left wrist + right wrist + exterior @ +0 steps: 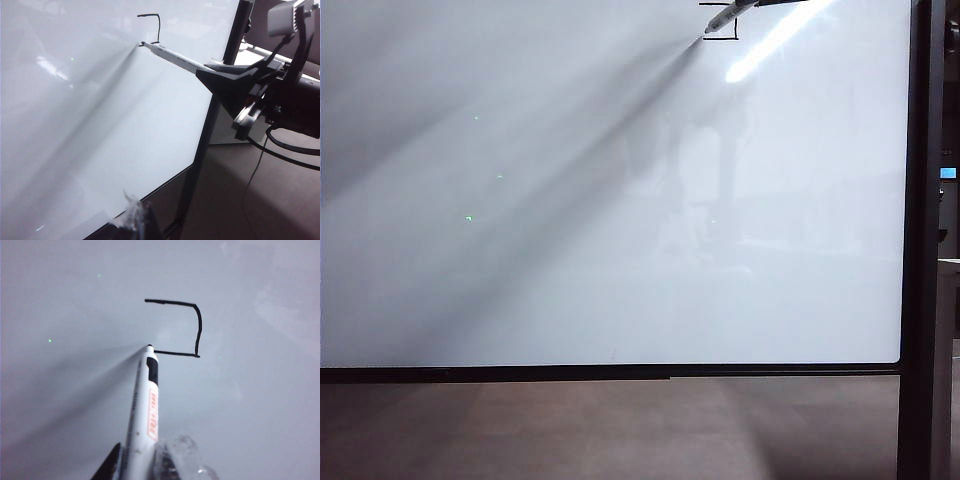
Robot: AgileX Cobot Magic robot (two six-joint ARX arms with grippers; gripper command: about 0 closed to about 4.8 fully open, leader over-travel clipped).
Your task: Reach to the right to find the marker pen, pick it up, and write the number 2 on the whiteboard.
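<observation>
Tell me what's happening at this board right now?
The right gripper holds a marker pen with its tip at the whiteboard, near the board's upper edge. A half-drawn number 2 is there: a top stroke, a side stroke down, and a middle stroke ending at the pen tip. The lower part is not yet drawn. The left gripper hangs off to the side near the board's lower edge, holding nothing that shows.

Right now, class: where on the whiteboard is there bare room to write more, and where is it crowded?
The whiteboard is bare left of and below the marker pen, down to its dark lower edge. The crowded spot is the top, near the right frame post, where the right hand holds the pen's tip at the unfinished number 2. The left hand is low, off the writing.
</observation>
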